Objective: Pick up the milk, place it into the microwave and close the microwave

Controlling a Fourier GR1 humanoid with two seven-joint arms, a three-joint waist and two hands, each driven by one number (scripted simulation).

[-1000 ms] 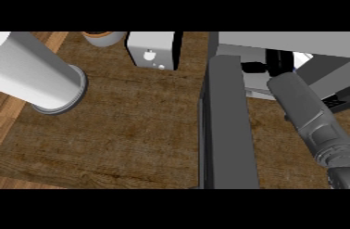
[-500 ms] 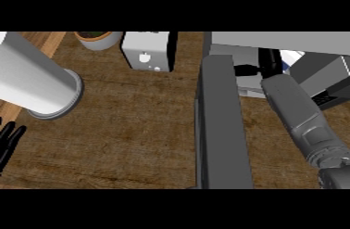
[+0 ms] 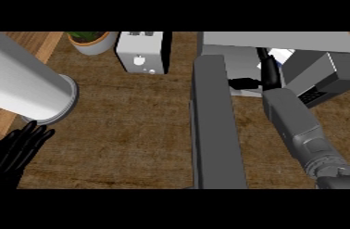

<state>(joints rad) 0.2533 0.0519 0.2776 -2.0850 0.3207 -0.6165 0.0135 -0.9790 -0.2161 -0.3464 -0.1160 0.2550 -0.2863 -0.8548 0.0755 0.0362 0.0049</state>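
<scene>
The milk (image 3: 282, 54) shows at the upper right, inside the microwave (image 3: 301, 42), partly hidden by the right hand (image 3: 268, 70); whether those fingers grip it I cannot tell. The microwave door (image 3: 215, 126) stands open at centre. The left hand (image 3: 21, 147) rests at lower left, fingers straight.

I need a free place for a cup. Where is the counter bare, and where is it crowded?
Bare: the wooden counter between the toaster, the left hand and the open microwave door. Crowded: inside the microwave, where the right hand reaches.

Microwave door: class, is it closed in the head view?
No, the microwave door stands swung open, with the right hand reaching inside.
</scene>
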